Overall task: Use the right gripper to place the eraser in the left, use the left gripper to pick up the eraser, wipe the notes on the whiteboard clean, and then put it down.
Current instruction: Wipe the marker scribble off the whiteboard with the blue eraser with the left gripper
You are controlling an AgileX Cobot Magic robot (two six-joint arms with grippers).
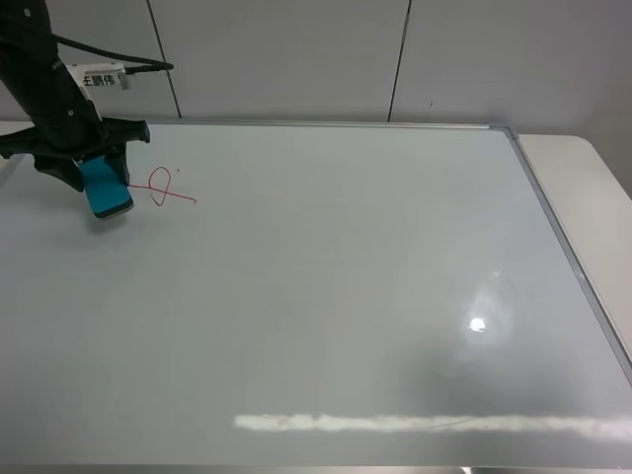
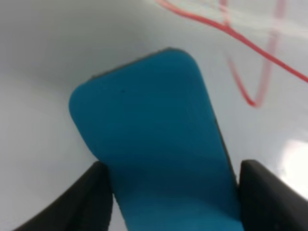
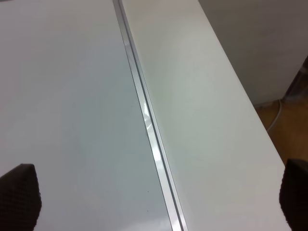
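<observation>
Pale grey wall panels stood behind a large glossy whiteboard that lay flat on a white table, its silver frame running along the far and right edges.

In the high view the left gripper hung over the whiteboard's far left corner, on a slim black arm with a white tag. It was clamped on the teal eraser, which pointed down toward the whiteboard, just beside the red notes, a loop crossed by a slanted stroke. From this view it was unclear whether the eraser touched the whiteboard.

The left wrist view added the grip itself: two black fingers pressed the eraser's long sides, a thin dark felt edge showed along its far side, and the red strokes lay on the whiteboard just past its free end, unsmeared.

The right gripper was out of the high view. Only its own wrist camera showed it, with the two dark fingertips at opposite edges of the picture, spread wide with nothing between them. It hovered above the whiteboard's right edge, where the frame met the bare table. Past the table, that view alone caught a strip of brown floor and a pale cable.
</observation>
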